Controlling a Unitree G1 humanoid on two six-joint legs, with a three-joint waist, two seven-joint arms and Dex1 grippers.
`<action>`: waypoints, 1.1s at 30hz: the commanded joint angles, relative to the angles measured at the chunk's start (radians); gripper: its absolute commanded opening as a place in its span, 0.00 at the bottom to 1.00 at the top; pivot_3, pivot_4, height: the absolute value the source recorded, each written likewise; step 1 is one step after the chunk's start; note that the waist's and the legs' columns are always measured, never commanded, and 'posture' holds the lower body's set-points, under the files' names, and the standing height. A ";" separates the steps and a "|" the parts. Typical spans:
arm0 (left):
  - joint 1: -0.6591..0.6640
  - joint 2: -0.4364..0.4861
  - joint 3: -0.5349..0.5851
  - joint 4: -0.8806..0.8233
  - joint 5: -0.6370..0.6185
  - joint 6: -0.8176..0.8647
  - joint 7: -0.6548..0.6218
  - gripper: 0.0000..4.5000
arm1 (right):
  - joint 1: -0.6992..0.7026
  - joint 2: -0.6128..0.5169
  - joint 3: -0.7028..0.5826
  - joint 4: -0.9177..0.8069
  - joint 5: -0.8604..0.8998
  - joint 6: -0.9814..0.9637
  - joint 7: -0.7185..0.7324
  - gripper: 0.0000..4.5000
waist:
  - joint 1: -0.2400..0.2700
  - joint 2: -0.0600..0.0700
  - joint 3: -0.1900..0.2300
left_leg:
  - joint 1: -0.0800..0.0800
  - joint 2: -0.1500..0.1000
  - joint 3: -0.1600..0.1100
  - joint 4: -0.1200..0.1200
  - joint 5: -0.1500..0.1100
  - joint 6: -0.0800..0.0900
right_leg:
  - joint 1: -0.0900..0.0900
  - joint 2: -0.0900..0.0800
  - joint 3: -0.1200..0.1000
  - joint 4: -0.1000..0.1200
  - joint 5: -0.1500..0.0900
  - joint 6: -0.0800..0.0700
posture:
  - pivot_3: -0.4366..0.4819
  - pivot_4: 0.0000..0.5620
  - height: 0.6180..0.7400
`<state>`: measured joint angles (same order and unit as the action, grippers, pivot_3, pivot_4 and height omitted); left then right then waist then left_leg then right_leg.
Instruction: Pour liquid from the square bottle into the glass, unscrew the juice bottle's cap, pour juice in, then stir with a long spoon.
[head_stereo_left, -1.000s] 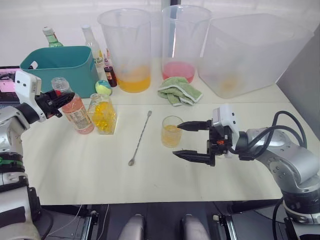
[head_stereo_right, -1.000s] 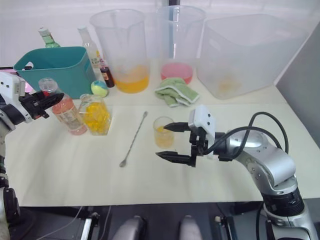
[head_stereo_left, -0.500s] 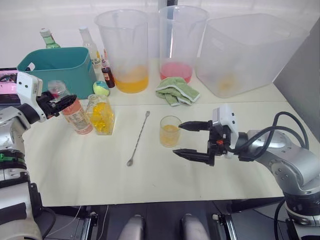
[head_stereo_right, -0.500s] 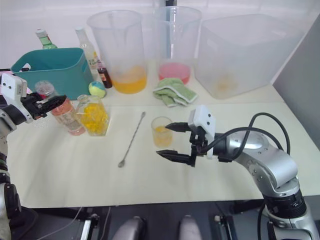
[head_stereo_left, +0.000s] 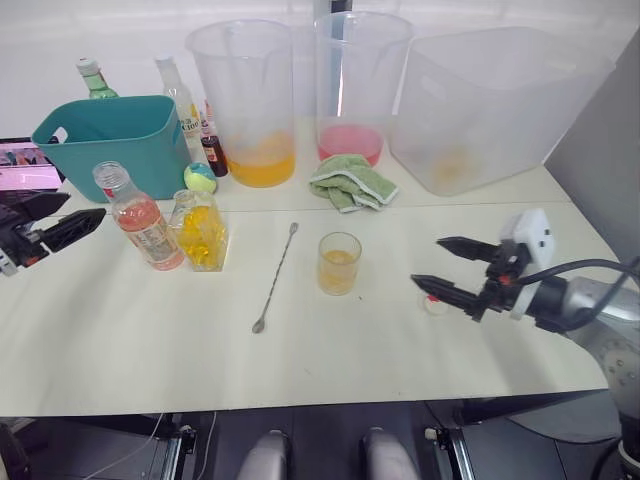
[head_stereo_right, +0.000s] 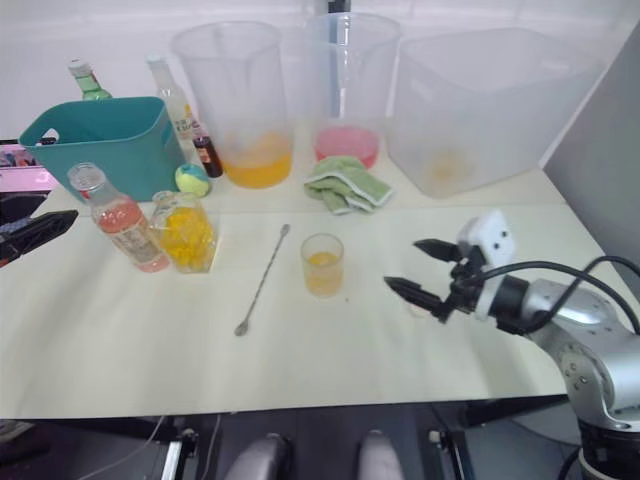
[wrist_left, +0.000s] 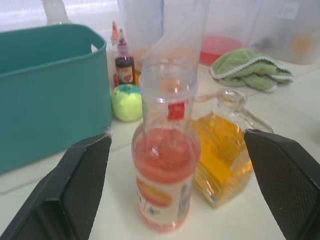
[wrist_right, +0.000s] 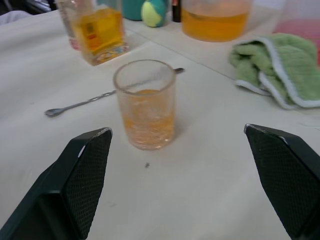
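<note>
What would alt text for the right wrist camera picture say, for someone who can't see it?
A small glass part-filled with orange-yellow liquid stands on a pale table, framed by the open right claw. Behind it lie a long spoon, a green cloth and a square bottle.

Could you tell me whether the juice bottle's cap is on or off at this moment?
Off. The juice bottle stands with a bare open neck, and the cap lies on the table beside the right gripper.

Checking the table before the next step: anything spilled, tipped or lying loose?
No spill, nothing tipped. One loose item: the small white cap with a red mark lies on the table beside the right gripper, far from the open, upright pink juice bottle. The thin silver long spoon lies flat.
</note>
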<state>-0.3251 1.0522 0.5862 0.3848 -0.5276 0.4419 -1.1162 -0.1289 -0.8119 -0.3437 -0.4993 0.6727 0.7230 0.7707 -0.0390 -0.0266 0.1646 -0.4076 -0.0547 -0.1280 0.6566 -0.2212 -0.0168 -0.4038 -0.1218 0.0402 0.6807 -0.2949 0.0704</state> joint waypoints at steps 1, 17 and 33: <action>0.124 0.003 0.127 -0.098 -0.013 -0.018 0.000 0.99 | 0.091 -0.013 -0.145 0.003 -0.030 -0.057 0.003 1.00 | 0.004 0.000 0.000 | 0.000 0.000 0.001 0.000 0.000 0.000 | 0.000 0.000 0.001 -0.001 0.000 0.000 | 0.48 0.27 0.98; 0.470 -0.247 0.163 -0.055 0.103 -0.385 0.120 0.99 | 0.460 0.120 -0.437 0.302 -0.174 -0.373 0.023 1.00 | 0.028 0.001 -0.001 | 0.018 0.001 0.006 -0.015 -0.001 0.000 | 0.018 -0.003 0.003 -0.017 0.000 0.000 | 0.48 0.27 0.98; 0.550 -0.328 0.109 -0.278 0.013 -0.290 0.159 0.99 | 0.366 0.165 -0.343 0.229 -0.083 -0.357 -0.024 1.00 | 0.024 0.002 -0.001 | 0.019 0.002 0.008 -0.017 -0.001 0.000 | 0.018 -0.003 0.004 -0.017 0.000 0.000 | 0.48 0.27 0.98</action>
<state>0.1890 0.7490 0.6932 0.2237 -0.4645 0.1098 -0.9772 0.2780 -0.6360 -0.6792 -0.2091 0.5290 0.3496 0.7505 -0.0154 -0.0247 0.1631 -0.3884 -0.0518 -0.1198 0.6401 -0.2220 -0.0166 -0.3863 -0.1246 0.0447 0.6638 -0.2950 0.0705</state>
